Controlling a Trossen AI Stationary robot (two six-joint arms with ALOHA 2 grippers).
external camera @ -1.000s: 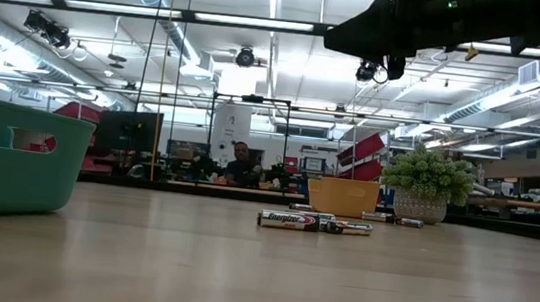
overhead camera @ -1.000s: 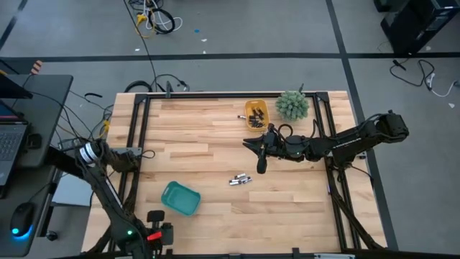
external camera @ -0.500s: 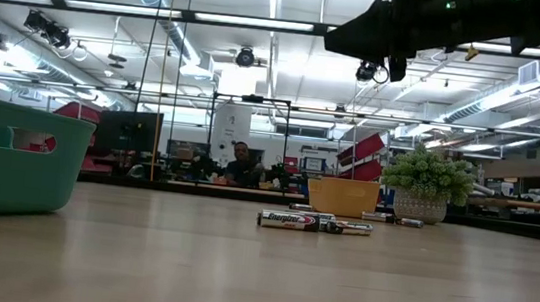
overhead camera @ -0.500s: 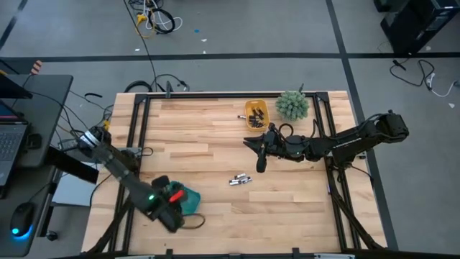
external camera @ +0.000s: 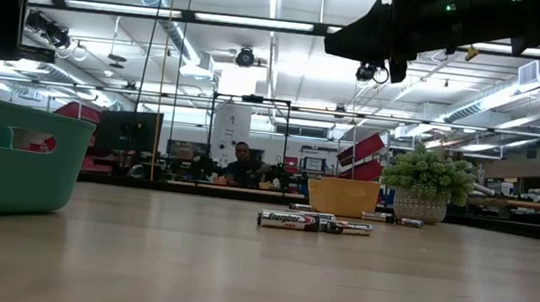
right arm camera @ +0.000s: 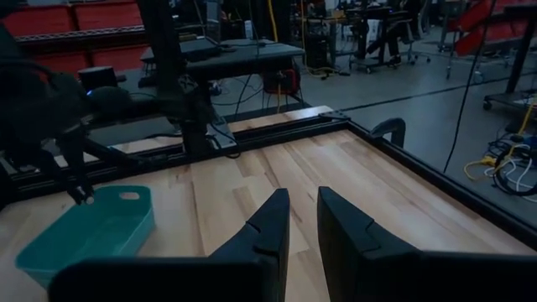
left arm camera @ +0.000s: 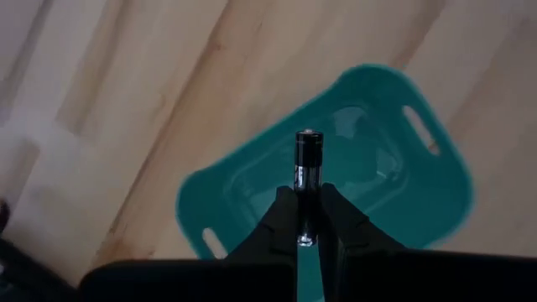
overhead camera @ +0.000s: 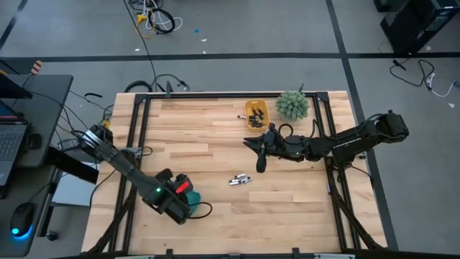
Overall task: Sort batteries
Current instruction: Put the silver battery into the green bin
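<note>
Above the teal tray (left arm camera: 252, 180), the left gripper (left arm camera: 307, 220) pinches one dark battery (left arm camera: 308, 172) upright between its closed fingers. Mid-table, loose batteries (overhead camera: 240, 179) lie in a small cluster, with others in the yellow tray (overhead camera: 256, 114) beside the potted plant (overhead camera: 292, 105). Near that yellow tray, the right gripper (right arm camera: 303, 220) hangs above the table, jaws slightly parted and holding nothing.
</note>
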